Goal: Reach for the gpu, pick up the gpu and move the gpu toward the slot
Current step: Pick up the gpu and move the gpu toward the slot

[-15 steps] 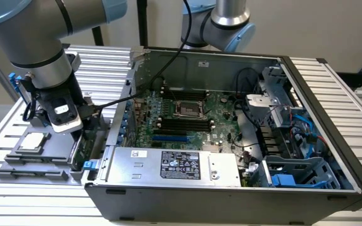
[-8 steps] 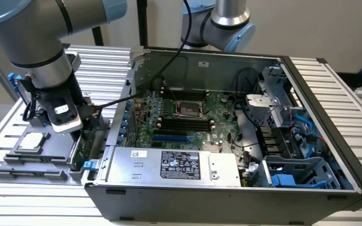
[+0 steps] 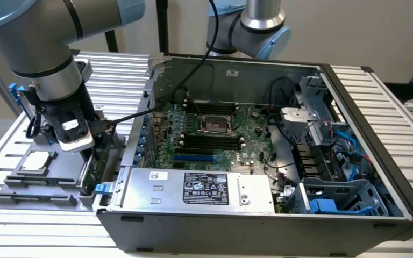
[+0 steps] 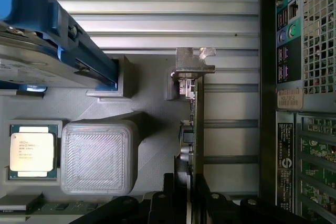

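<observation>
Gpu [image 4: 198, 124] on edge in holder [image 4: 152, 103], between chip [image 4: 31, 151] and case [image 4: 294, 129]

Thin green circuit-board card [image 4: 199, 129] with silver end bracket [image 4: 194, 61] — finely ribbed grey plastic block [image 4: 98, 156] — blue-framed silver hard drive [image 4: 42, 61]

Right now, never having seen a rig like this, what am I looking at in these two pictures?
The grey jointed machine is a robot arm. The exterior view comes from a camera off the arm, looking over a slatted table. The wrist view comes from a camera on the arm's wrist, looking down past the gripper. On the table sit an open computer case and, at the exterior view's left, a grey tray. The tray holds a chip, a hard drive and the gpu, a green card standing on edge with a silver bracket. The gripper is down at the gpu. It most likely grips the card.
</observation>
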